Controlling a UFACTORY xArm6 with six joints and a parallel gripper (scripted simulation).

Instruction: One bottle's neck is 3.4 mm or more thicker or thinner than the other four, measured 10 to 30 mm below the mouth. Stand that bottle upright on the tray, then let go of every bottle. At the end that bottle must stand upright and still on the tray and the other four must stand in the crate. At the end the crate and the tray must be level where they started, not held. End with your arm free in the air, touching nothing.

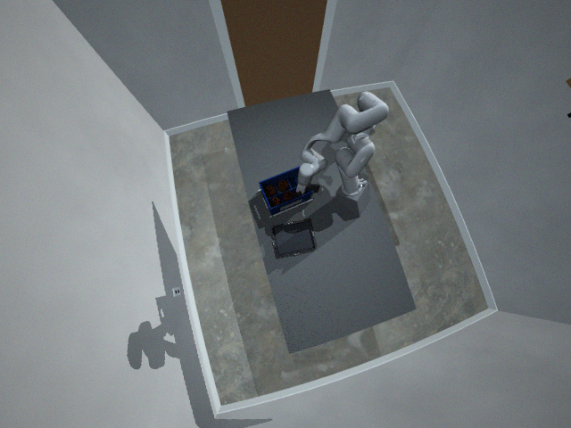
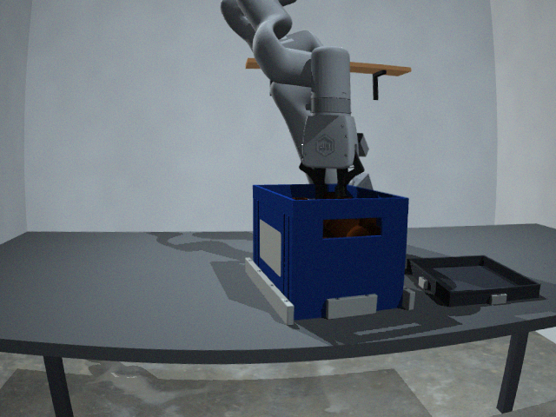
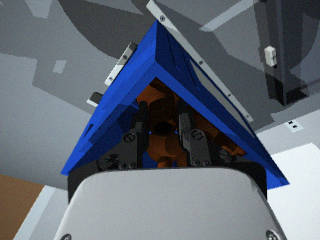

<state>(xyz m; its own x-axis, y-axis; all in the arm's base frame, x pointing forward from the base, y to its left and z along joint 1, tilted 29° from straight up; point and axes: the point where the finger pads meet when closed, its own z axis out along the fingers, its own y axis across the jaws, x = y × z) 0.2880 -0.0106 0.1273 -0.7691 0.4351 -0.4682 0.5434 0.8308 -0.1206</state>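
Observation:
A blue crate (image 1: 265,184) (image 2: 350,274) (image 3: 115,115) stands on the dark table and holds several brown bottles (image 1: 282,185) (image 2: 354,229). My gripper (image 2: 331,190) (image 3: 162,110) (image 1: 301,187) reaches straight down into the crate's top, at its side nearest the arm. Its fingers are shut on the neck of one brown bottle (image 3: 161,131), which stands in the crate. The black tray (image 1: 275,242) (image 2: 516,282) (image 3: 280,60) lies beside the crate with nothing in it.
Grey stop blocks (image 2: 351,306) and a grey rail (image 2: 268,289) sit against the crate's base. Small grey blocks (image 2: 497,298) sit at the tray's edges. A wooden wall shelf (image 2: 386,69) hangs behind the arm. The table's edge runs close in front of the crate.

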